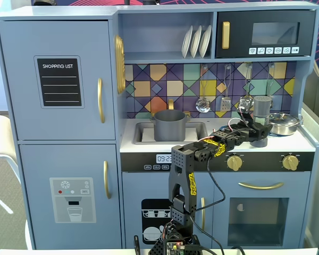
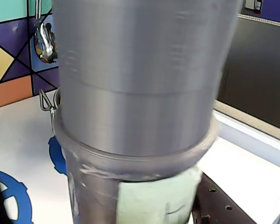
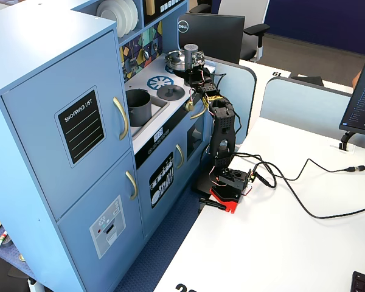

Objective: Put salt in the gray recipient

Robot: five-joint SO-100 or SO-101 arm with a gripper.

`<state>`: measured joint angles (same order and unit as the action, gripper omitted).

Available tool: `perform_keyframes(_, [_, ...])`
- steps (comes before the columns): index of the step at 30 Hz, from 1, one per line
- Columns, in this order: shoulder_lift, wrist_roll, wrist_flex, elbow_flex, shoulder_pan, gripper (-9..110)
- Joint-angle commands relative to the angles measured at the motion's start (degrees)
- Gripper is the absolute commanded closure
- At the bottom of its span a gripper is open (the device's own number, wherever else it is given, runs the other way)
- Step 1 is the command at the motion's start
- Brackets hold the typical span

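Fridge doors: at the far left of a fixed view, a pale blue toy kitchen (image 1: 58, 79) has a black "SHOPPING LIST" panel (image 1: 59, 82) and gold handles.
Sink: right of the doors, the gray recipient (image 1: 169, 125) stands upright in the basin, dark, matte and wider than the shaker.
Lid: in a fixed view, a flat gray lid with a knob (image 3: 170, 92) lies on the counter, just beside the sink.
My arm: black with yellow bands, it rises from a base on the white desk (image 3: 280, 243) and reaches right across the counter.
My gripper (image 1: 257, 126): open around the lower body of the salt (image 1: 262, 106), which stands upright on the stove end of the counter.
Wrist view: the salt (image 2: 140, 84) fills nearly the whole frame, with a pale green label at the bottom; my fingers are mostly hidden.
Pan: a shiny silver pan (image 1: 283, 123) sits just right of the shaker.
Distance: shaker and pot are well apart.
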<state>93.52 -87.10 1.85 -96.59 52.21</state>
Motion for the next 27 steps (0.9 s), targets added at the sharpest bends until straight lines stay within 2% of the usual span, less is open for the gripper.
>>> perform_keyframes(1, [9.3,2.4,-1.6,-0.1,1.5,39])
perform_keyframes(8, [27.6,-1.4,-13.6,-10.0,3.3,40])
perform_keyframes(14, [49.1,-4.7,-33.5,-22.6,-0.4,48])
perform_keyframes(19, [67.0,-8.5,-53.6,-31.0,-11.0,62])
perform_keyframes(23, [74.5,-13.2,-67.3,-34.9,-22.9,81])
perform_keyframes(27, [75.8,-12.7,-77.0,-40.5,-33.8,99])
